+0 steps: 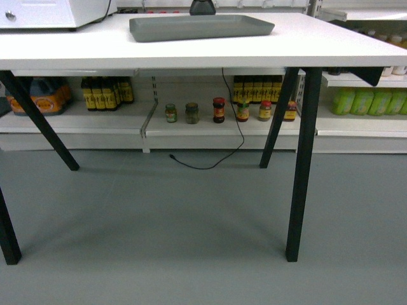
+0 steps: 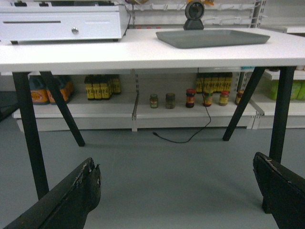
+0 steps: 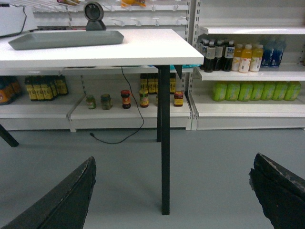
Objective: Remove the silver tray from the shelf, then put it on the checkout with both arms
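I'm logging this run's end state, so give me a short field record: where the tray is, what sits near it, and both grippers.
tray: dull grey rectangular metal tray lying flat on the white counter top
scanner: black dome-shaped scanner just behind the tray
cash drawer: white box with a round lock at the counter's left end
left gripper: open, empty, low before the counter
right gripper: open, empty

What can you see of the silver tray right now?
The silver tray is a dull grey rectangle with rounded corners and a low raised rim, matte like metal. It looks empty and lies flat on the white checkout, just in front of the black scanner. Neither arm touches it.
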